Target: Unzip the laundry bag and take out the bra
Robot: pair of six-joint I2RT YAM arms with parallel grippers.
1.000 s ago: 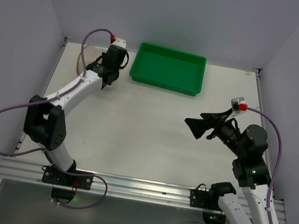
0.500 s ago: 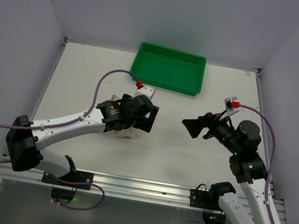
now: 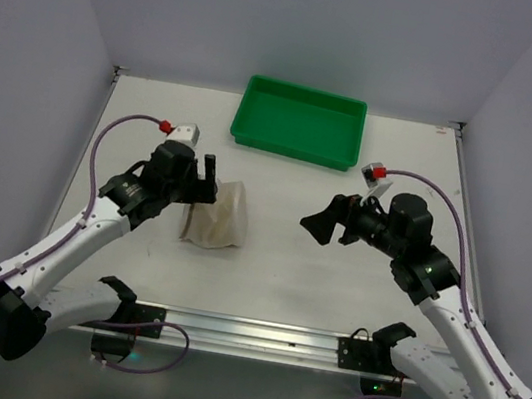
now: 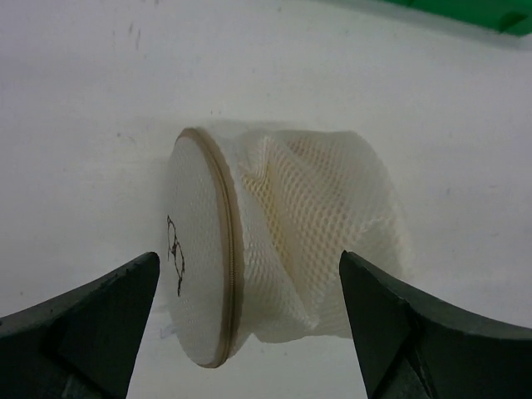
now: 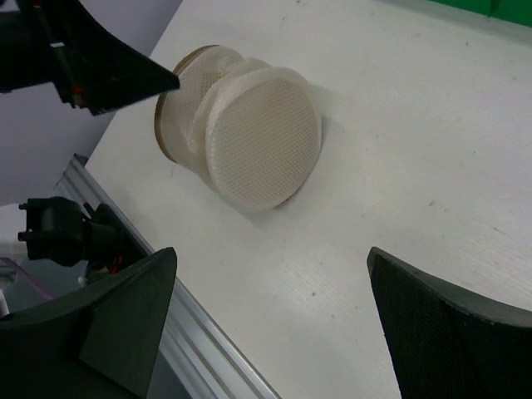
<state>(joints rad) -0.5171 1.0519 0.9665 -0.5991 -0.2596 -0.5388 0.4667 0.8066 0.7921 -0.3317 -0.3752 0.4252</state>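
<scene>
The laundry bag (image 3: pixel 217 214) is a cream mesh pouch standing on its edge on the table, left of centre. In the left wrist view the laundry bag (image 4: pixel 283 237) shows a tan zippered rim (image 4: pixel 229 249) and a small black mark on its flat end. My left gripper (image 3: pixel 200 179) is open just to the bag's left; the left gripper (image 4: pixel 249 274) has its jaws spread less wide than the bag and apart from it. My right gripper (image 3: pixel 328 226) is open over bare table right of the bag (image 5: pixel 262 137), and the right gripper (image 5: pixel 273 258) holds nothing. The bra is hidden.
A green rectangular tray (image 3: pixel 298 122) stands at the back centre of the table. The aluminium rail (image 3: pixel 245 333) runs along the near edge, and the rail (image 5: pixel 191 332) lies well in front of the right gripper. Walls close in the left, right and back sides.
My left arm carried the bag from the back left corner toward the middle, let go of it and drew back left with its jaws open. My right gripper moved left toward the bag.
</scene>
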